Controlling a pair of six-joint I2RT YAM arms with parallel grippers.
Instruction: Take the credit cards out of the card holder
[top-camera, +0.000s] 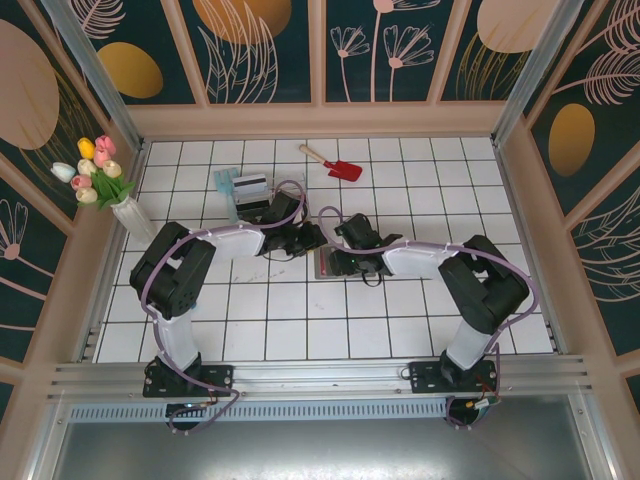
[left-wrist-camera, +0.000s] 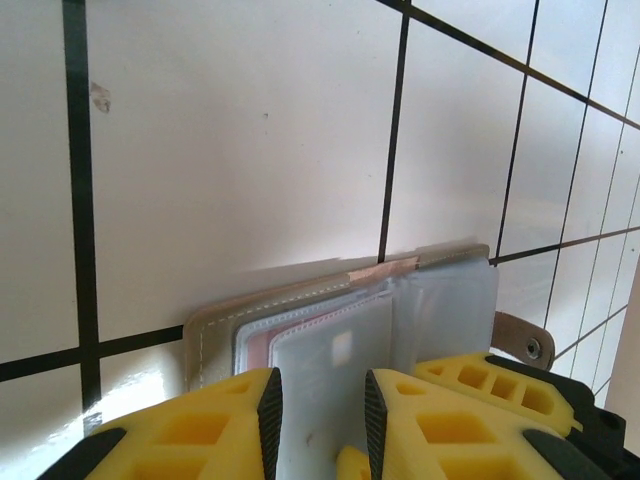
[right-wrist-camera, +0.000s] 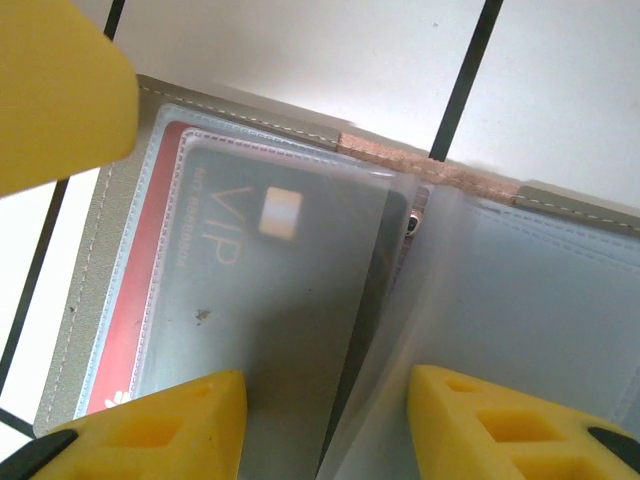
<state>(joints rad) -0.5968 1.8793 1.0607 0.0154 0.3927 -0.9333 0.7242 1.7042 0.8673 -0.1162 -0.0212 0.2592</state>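
The card holder (top-camera: 328, 265) lies opened flat on the desk between my left fingers (left-wrist-camera: 200, 435) and my right fingers (right-wrist-camera: 170, 425). Its stitched grey-beige cover is down and its clear sleeves face up. Its snap tab (left-wrist-camera: 524, 340) sticks out just to the right of my left fingers, and one clear sleeve runs up between them. Just ahead of my right fingers a black VIP credit card (right-wrist-camera: 260, 270) with a gold chip sits in a sleeve, overlapping a red card (right-wrist-camera: 140, 320) beneath it.

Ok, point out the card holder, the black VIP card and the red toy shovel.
card holder (left-wrist-camera: 210, 345): left wrist view, stitched left cover edge.
black VIP card (right-wrist-camera: 270, 290): right wrist view, card face.
red toy shovel (top-camera: 347, 170): top external view, blade.
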